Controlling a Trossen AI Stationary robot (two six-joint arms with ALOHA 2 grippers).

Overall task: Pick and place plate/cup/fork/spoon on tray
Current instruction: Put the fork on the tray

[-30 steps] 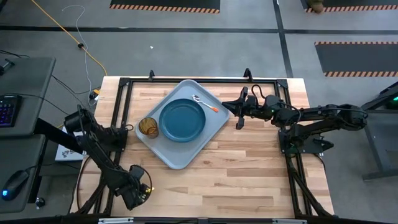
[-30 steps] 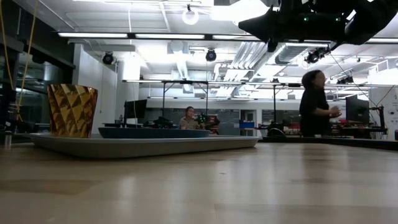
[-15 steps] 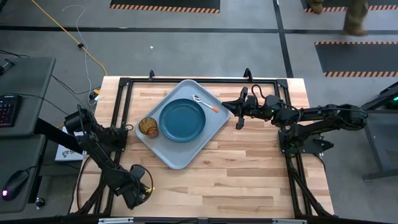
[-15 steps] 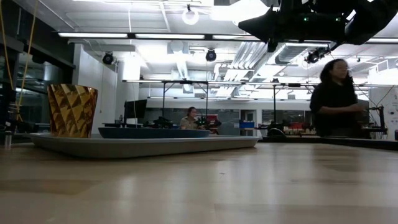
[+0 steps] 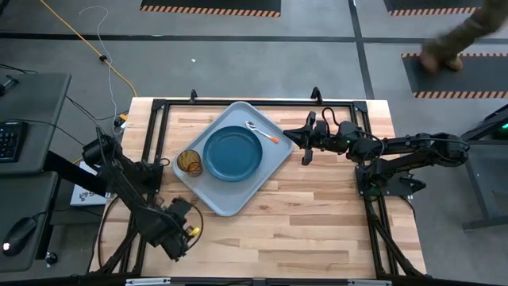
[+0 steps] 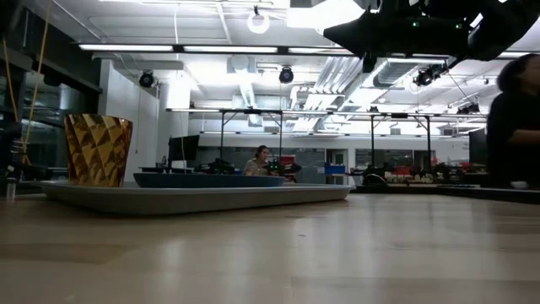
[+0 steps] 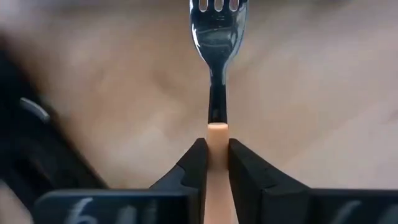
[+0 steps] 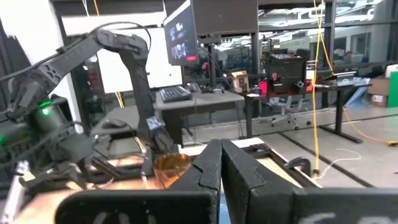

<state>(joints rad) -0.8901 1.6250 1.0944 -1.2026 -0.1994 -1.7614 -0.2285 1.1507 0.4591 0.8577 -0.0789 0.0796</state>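
The grey-blue tray [image 5: 218, 202] lies slantwise at mid-table. On it sit the dark blue plate [image 5: 232, 153], the amber cup [image 5: 189, 162] at the plate's left, and the orange-handled spoon [image 5: 262, 132] near the tray's far corner. My left gripper [image 5: 189, 231] is near the table's near left corner, shut on the fork [image 7: 217, 37]. My right gripper [image 5: 305, 144] hangs shut and empty above the table, just right of the tray. The low view shows the cup [image 6: 99, 150], the plate [image 6: 198, 179] and the tray [image 6: 194, 197]. My left gripper pinches the fork's orange handle [image 7: 216, 132] between its two fingers, close to where the handle meets the metal neck. The fingers lie along the fork, and the tines [image 7: 217, 6] stick out ahead of them. The fork is clear of the wood.
Bare wood lies to the near and right of the tray. Black frame rails [image 5: 254, 102] run along the table's far edge. A person [image 6: 516, 127] stands in the room beyond the table, and another sits farther back [image 6: 257, 160].
My left gripper, now shut on the fork, has gone a little toward the table's right and far edges, toward the tray. The person in the room behind has walked to the right.
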